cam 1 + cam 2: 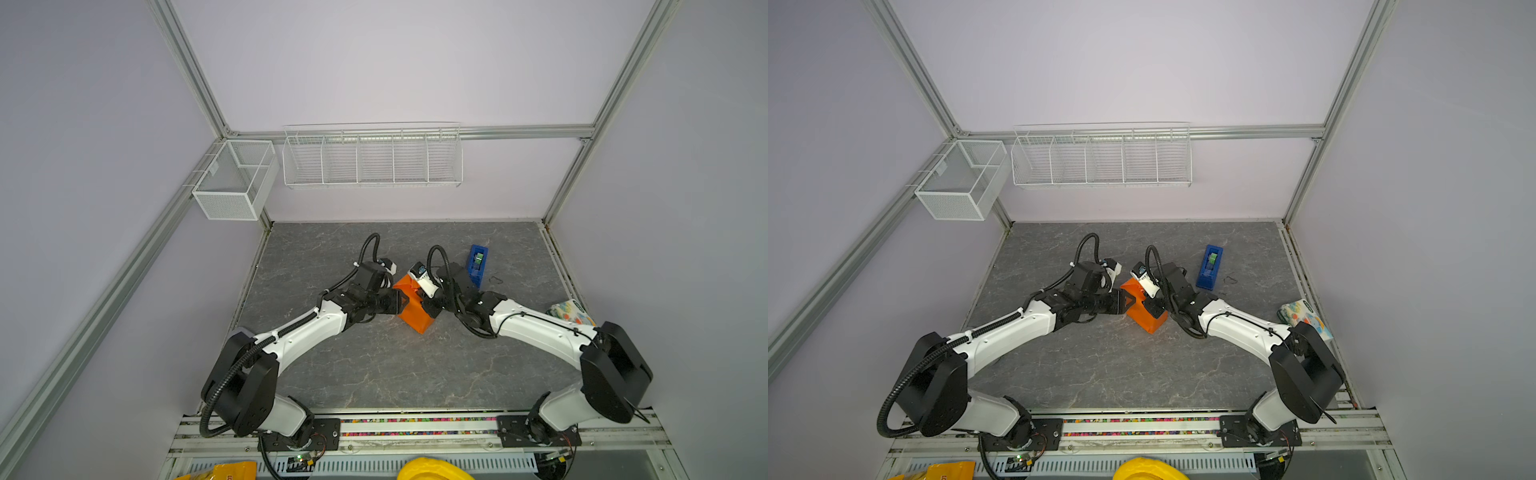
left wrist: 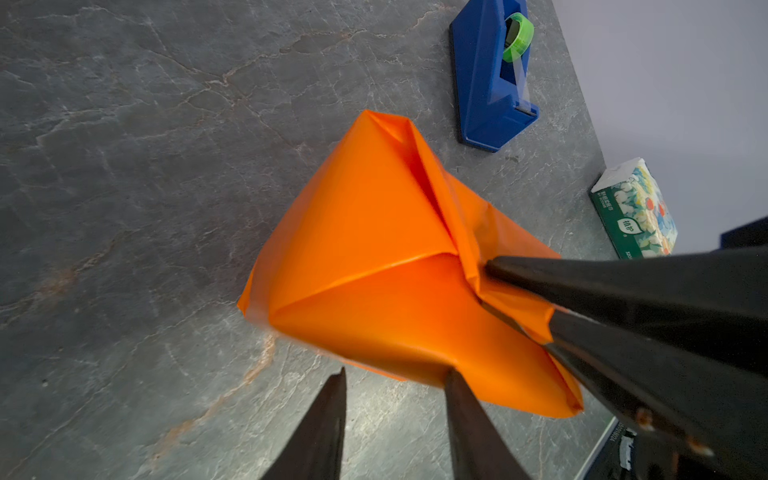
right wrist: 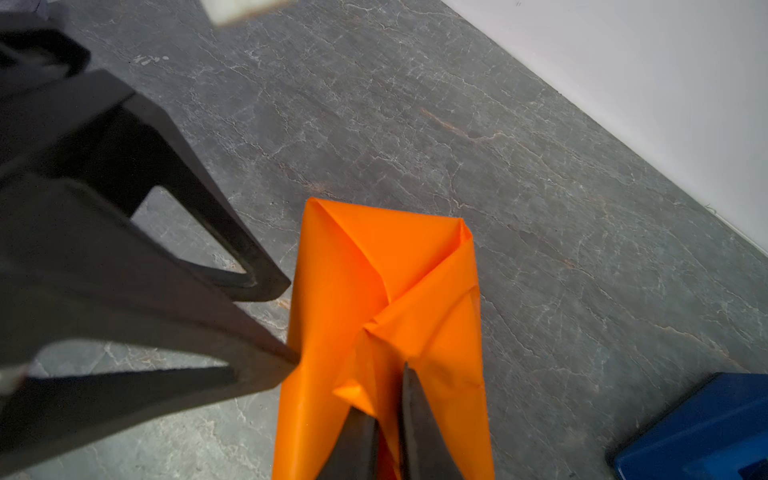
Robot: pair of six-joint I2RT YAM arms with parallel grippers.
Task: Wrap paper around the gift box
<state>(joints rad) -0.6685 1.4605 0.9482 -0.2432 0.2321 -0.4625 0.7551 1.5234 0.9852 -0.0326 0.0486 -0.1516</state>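
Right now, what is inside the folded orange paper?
Only the paper shows, folded into a boxy parcel on the table; the right pincer pinches a raised fold. The gift box cannot be seen: paper covers every side in view.

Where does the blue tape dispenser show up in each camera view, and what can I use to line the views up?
Top view: tape dispenser right of the middle, just right of the orange paper.
Top view: the dispenser, same spot.
Left wrist: dispenser cut off by the top edge of the frame, beyond the orange paper.
Right wrist: only a blue corner of it, cut off by the frame.
Shared landmark: the orange paper.
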